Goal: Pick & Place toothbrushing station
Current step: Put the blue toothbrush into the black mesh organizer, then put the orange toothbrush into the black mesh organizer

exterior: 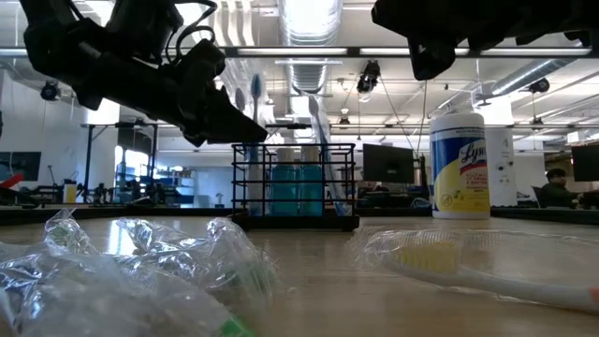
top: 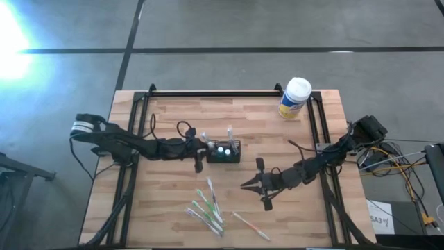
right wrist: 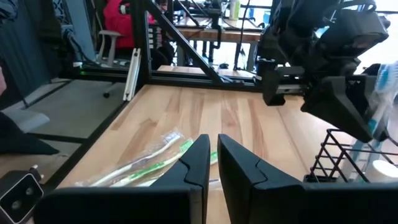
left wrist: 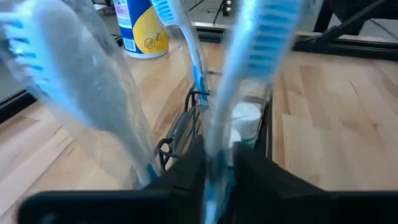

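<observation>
Wooden tabletop (top: 173, 201) work: with a blue toothbrush (left wrist: 261, 56) already down in the toothbrushing station (top: 225, 152), open the left gripper to let go of it, while the right gripper (top: 244, 185) waits with jaws together.

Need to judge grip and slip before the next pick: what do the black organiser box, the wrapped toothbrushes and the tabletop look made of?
Black rectangular mesh organiser box: thin dark bars with see-through gaps, likely coated metal wire. Wrapped toothbrushes lying on the table: crinkly clear film, probably plastic, over pale handles. Light butcher-block tabletop: visible grain and joined strips, seemingly smooth-finished wood.
</observation>
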{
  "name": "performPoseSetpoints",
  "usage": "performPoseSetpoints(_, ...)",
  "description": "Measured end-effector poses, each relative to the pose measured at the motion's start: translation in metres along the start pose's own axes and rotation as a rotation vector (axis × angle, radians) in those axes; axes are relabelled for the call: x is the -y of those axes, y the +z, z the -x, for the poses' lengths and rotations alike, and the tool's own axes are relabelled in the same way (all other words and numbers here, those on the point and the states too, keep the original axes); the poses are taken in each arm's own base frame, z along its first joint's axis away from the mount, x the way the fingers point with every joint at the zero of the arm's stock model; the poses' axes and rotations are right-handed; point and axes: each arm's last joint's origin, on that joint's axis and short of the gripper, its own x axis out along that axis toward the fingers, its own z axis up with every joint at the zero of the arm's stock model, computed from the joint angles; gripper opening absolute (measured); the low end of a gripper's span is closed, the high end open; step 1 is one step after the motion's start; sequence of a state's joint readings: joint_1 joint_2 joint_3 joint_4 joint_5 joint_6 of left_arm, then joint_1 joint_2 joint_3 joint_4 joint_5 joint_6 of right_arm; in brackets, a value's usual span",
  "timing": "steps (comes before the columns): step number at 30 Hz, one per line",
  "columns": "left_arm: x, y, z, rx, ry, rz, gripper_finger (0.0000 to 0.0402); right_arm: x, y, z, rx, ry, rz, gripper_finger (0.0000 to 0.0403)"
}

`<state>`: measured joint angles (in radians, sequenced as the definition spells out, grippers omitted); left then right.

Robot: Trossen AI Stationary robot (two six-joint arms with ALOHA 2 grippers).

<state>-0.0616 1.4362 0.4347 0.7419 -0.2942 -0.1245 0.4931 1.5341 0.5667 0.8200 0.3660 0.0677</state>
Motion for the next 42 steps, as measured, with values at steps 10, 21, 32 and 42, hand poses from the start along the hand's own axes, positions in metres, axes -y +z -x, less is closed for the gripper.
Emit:
performPoseSetpoints(10,0.002,0.019,0.013,0.060,-0.134,-0.001,0.0223,0.000,0.000,0.000,-0.001,0.000,0.000,0.0028)
performPoseSetpoints(21,-0.005,0.059,0.078,0.105,-0.389,-0.017,0.0230,0.000,-0.001,0.000,-0.002,-0.001,0.000,0.0028)
performPoseSetpoints(32,-0.029,0.057,0.159,0.153,-0.357,-0.150,0.0012,0.000,0.001,0.000,0.007,0.000,-0.038,0.0028)
performPoseSetpoints(42,-0.036,0.009,0.162,0.232,-0.356,-0.105,0.0004,0.000,0.001,0.000,0.006,0.001,-0.105,0.0028)
